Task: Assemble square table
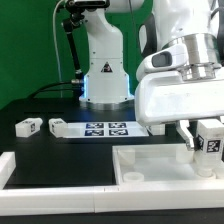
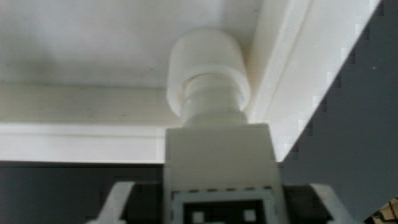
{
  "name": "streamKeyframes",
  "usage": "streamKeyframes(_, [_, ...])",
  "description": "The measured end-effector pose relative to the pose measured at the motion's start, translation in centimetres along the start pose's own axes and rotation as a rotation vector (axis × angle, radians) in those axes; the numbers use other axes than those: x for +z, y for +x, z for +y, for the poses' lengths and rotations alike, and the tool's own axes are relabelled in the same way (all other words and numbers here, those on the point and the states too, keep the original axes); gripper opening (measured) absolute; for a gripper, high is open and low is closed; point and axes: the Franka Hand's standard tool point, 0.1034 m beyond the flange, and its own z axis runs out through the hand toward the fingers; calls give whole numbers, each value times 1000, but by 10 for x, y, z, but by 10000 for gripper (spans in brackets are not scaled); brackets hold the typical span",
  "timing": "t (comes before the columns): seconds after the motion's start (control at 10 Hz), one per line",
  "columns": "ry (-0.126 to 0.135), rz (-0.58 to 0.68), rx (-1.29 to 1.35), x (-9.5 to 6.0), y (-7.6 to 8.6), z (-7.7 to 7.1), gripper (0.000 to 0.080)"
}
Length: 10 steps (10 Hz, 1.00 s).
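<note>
The white square slab [image 1: 160, 166] lies at the front of the table, raised rim up. My gripper [image 1: 205, 148] is shut on a white block leg [image 1: 209, 140] with a tag and holds it over the slab's corner on the exterior view's right. In the wrist view the leg [image 2: 214, 110] sticks out from between my fingers [image 2: 128, 205], its rounded end close to the slab's inner corner [image 2: 80, 105] beside the rim [image 2: 285, 60]. I cannot tell if it touches. Two loose tagged legs [image 1: 27, 126] [image 1: 57, 125] lie at the exterior view's left.
The marker board [image 1: 106, 129] lies flat behind the slab. The long white border rail [image 1: 55, 172] runs along the front left. The arm's white base [image 1: 104, 75] stands at the back. The table surface is black.
</note>
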Motion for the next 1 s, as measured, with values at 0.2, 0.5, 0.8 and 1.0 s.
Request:
streamKeyframes(0.2, [-1, -2, 0, 1, -1, 1, 285])
streamKeyframes(0.5, [-3, -6, 0, 3, -4, 2, 285])
streamKeyframes(0.8, [-3, -6, 0, 3, -4, 2, 473])
streamKeyframes(1.0, [-3, -6, 0, 3, -4, 2, 637])
